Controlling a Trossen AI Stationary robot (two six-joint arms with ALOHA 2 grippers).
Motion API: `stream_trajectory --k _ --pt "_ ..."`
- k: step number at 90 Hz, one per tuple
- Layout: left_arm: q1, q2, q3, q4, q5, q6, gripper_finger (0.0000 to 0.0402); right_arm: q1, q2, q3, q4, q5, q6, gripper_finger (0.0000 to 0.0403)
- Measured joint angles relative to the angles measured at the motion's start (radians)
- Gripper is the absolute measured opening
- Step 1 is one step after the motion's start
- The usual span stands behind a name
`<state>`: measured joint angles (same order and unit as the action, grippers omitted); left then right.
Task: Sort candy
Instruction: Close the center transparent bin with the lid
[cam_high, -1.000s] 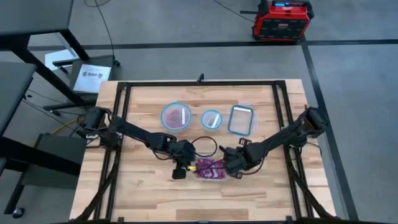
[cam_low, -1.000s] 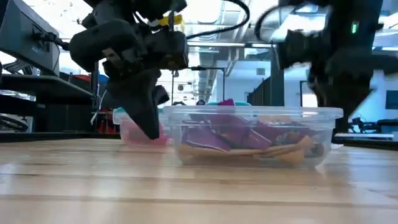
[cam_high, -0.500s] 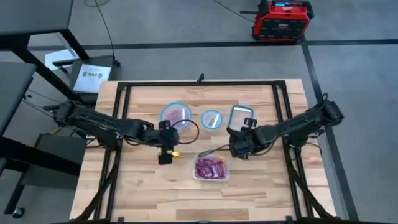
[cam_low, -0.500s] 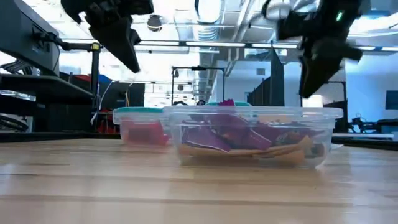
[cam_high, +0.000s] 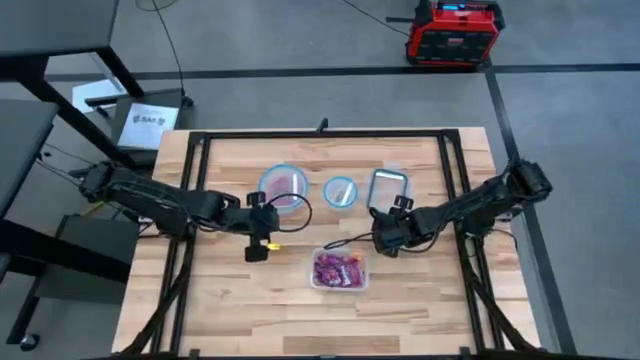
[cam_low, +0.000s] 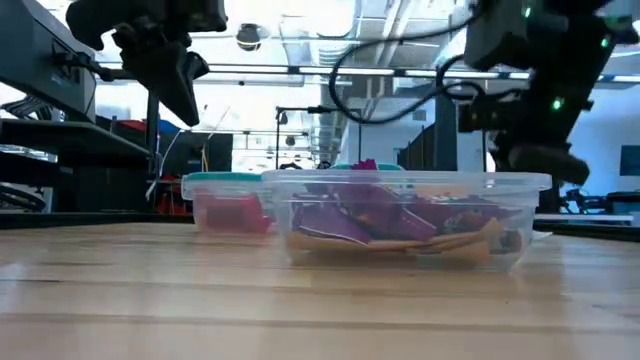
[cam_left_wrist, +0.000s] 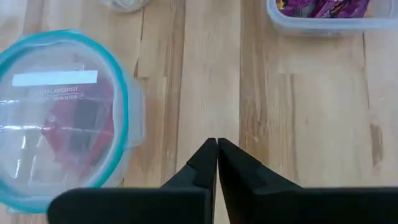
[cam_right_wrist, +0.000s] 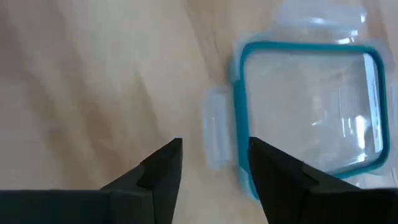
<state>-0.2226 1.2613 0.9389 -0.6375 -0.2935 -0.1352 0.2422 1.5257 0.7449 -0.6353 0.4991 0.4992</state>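
Left gripper (cam_left_wrist: 216, 144), fingers together and empty, hovers beside the round tub (cam_left_wrist: 56, 118) holding red candy (cam_left_wrist: 78, 121); right gripper (cam_right_wrist: 214, 149), fingers apart, hangs by the empty rectangular tub (cam_right_wrist: 311, 106); purple and orange candy (cam_high: 339, 268) fills the tray (cam_high: 340, 285), so most sorting seems left.

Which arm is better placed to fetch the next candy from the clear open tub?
Right. The right gripper is open and beside the tub; the left gripper is shut, farther away.
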Motion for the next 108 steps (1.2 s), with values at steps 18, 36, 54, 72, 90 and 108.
stream_trajectory --k 18,36,54,72,90,108 --pt "0.0 0.0 -0.016 0.002 -0.002 0.011 0.0 -0.03 0.0 -0.054 0.085 -0.013 -0.017 0.0159" --pt "0.0 0.0 -0.027 0.009 -0.003 0.011 0.0 -0.064 -0.001 -0.095 0.154 -0.014 -0.085 0.0142" --pt "0.0 0.0 -0.027 0.008 -0.003 0.011 0.0 -0.093 -0.004 -0.13 0.201 -0.007 -0.1 0.0115" --pt "0.0 0.0 -0.027 0.008 -0.003 0.012 0.0 -0.1 -0.003 -0.152 0.215 0.002 -0.119 0.0058" --pt "0.0 0.0 -0.027 0.008 -0.003 0.012 0.0 -0.103 -0.006 -0.155 0.194 0.046 -0.104 0.0009" --pt "0.0 0.0 -0.027 0.008 -0.003 0.01 0.0 -0.075 -0.057 -0.035 -0.013 -0.045 0.002 0.0003"
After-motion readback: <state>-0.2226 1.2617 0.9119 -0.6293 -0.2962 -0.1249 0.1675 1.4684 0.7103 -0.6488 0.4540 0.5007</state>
